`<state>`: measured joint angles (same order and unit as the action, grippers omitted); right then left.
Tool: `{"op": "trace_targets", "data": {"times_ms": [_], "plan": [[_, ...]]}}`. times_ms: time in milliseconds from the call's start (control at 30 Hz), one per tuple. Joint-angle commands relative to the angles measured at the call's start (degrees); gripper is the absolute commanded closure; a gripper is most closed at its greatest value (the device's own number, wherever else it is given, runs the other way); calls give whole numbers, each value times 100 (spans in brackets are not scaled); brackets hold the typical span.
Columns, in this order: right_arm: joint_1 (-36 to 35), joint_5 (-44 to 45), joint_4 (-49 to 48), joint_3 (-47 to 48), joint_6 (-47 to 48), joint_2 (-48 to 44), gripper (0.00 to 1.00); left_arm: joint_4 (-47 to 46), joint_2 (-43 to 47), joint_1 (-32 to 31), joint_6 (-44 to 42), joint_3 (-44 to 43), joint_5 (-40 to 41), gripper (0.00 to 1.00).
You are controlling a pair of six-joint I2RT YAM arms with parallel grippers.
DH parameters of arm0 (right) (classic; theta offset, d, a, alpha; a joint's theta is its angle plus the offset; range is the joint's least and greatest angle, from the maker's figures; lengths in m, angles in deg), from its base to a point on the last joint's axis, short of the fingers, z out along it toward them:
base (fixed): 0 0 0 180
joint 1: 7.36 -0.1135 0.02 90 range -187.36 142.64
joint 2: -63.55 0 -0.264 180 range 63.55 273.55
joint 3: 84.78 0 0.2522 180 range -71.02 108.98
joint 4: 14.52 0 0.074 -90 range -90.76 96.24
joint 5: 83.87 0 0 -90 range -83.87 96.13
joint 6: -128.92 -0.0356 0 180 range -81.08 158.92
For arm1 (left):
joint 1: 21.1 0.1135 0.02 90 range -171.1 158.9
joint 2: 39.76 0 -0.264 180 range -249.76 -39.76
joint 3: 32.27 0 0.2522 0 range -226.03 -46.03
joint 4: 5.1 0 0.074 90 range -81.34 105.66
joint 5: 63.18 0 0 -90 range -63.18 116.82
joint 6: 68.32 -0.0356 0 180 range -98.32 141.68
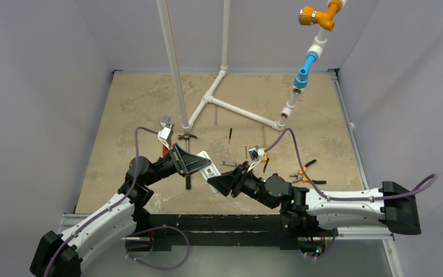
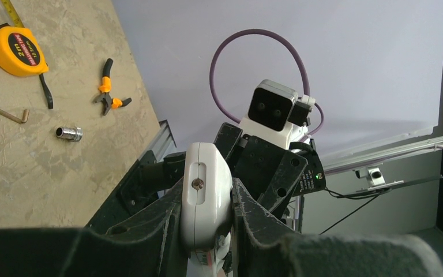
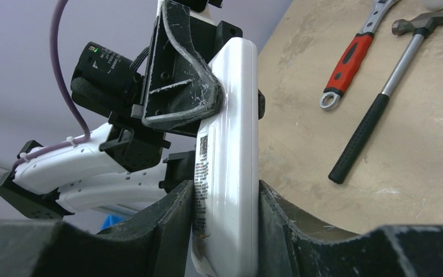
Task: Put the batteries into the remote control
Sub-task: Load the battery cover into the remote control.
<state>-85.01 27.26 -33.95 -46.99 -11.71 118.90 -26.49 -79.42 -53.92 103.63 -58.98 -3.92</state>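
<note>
Tan mottled table boxed in by pale lilac walls, strewn with hammer, pliers, tape measure. Above it, remote control lifted clear, clenched at opposite ends by left pincer and right pincer.

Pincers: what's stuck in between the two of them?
The remote. The left pincer and right pincer each clamp one end of it, so it bridges them. The top view shows this best.

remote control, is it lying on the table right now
No, the left gripper and the right gripper each clamp one end of the remote control, clear of the table.
</note>
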Motion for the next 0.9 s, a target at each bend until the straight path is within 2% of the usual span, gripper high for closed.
{"op": "trace_targets", "data": {"times_ms": [0, 100, 167, 333, 467, 500, 533, 567, 700, 867], "plan": [[64, -236, -447, 226, -134, 43, 64, -466, 18, -27, 28, -174, -98, 100], [64, -176, -519, 178, -132, 31, 81, -466, 11, -27, 17, -168, -99, 100], [63, -87, -494, 163, -127, -7, 100, -465, 0, -25, -18, -160, -112, 91], [65, -29, -407, 155, 121, -171, 100, -417, -37, -26, -80, -150, -193, 60], [59, -5, 41, 328, 391, -362, 100, -211, -55, -28, -184, -206, -216, 35], [65, 3, 192, 388, 441, -389, 100, -107, -47, -24, -233, -251, -230, 19], [65, 4, 320, 435, 478, -400, 100, 14, -44, -23, -283, -292, -240, 9], [65, 3, 412, 477, 517, -410, 100, 134, -30, -24, -330, -329, -238, 5], [65, 14, 552, 499, 471, -403, 100, 469, 58, -23, -466, -435, -193, 0], [65, 225, 693, 472, 500, -523, 100, 1081, 187, -26, -695, -538, -114, 0]]}}
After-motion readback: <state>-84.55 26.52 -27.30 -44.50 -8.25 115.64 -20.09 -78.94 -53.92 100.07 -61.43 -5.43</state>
